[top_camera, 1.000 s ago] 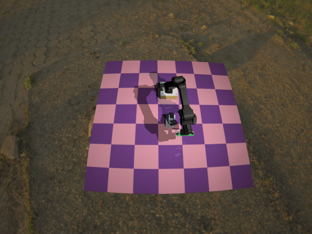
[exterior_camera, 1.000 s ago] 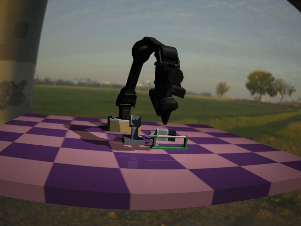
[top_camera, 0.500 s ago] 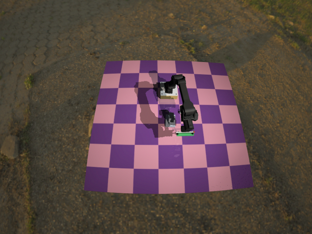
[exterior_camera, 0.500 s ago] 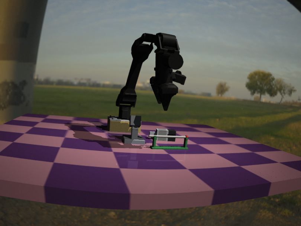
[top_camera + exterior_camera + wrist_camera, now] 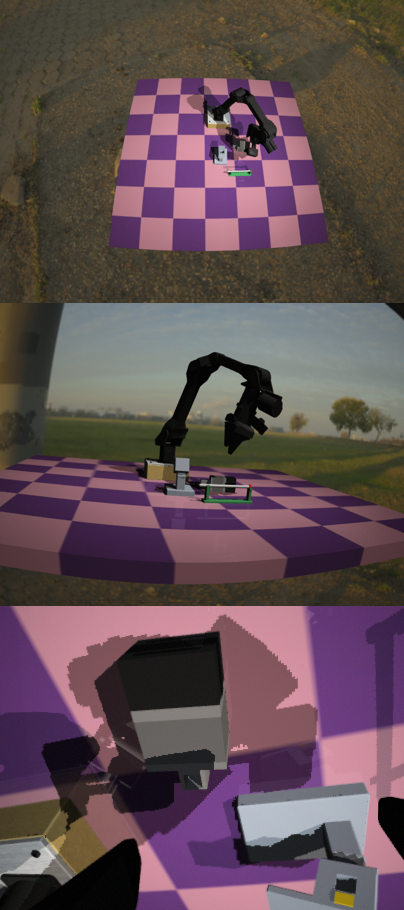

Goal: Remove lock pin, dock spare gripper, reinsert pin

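Note:
The lock pin (image 5: 239, 171) (image 5: 228, 486), white with a red end, lies across the green rack (image 5: 239, 174) (image 5: 227, 501). The grey mount (image 5: 220, 158) (image 5: 180, 482) (image 5: 300, 816) stands upright with its socket (image 5: 182, 464) (image 5: 322, 896) on top; no pin shows through it. The spare gripper (image 5: 240, 145) (image 5: 221, 484) (image 5: 180, 731), grey and black, lies on the table behind the rack; its spigot (image 5: 204, 482) (image 5: 197, 780) points toward the mount side. My gripper (image 5: 250, 142) (image 5: 228, 448) (image 5: 258, 830) is open and empty, high above the table near the spare gripper, touching nothing.
The arm's base block (image 5: 218, 125) (image 5: 159, 471) (image 5: 85, 843) stands behind the mount. The checkered table (image 5: 221, 202) (image 5: 205, 544) carries everything. In the wrist view the rack's shadow shows at the right edge.

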`<state>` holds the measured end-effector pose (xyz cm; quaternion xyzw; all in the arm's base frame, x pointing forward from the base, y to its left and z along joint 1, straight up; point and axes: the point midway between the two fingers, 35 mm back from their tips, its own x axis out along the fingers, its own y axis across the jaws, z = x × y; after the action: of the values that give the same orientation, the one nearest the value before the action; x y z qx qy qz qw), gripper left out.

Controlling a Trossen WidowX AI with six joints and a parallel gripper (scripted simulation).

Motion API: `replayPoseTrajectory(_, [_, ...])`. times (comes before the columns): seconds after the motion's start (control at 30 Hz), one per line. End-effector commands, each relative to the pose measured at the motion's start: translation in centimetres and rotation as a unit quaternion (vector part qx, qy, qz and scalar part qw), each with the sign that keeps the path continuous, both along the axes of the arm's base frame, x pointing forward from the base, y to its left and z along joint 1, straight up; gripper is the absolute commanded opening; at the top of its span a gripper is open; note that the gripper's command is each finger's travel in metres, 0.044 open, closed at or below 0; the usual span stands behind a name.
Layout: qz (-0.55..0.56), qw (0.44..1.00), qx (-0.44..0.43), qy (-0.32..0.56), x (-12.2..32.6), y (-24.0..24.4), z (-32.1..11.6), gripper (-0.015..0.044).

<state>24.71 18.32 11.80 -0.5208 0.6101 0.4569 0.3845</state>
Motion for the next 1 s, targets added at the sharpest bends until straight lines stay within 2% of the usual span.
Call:
replayPoseTrajectory(0.0, [-0.007, 0.995, -0.081, -0.056, -3.8, 0.3, -0.3, 0.0440])
replayPoseTrajectory(0.1, [-0.005, 0.991, -0.106, -0.082, -5.1, 0.4, -0.5, 0.0440])
replayPoseTrajectory(0.33, [-0.005, 0.991, -0.106, -0.082, -5.3, 0.6, -0.6, 0.0440])
replayPoseTrajectory(0.67, [-0.005, 0.991, -0.106, -0.082, -5.2, 1.1, -7.0, 0.0440])
replayPoseTrajectory(0.97, [-0.005, 0.991, -0.106, -0.082, -5.1, 1.1, -8.2, 0.0440])
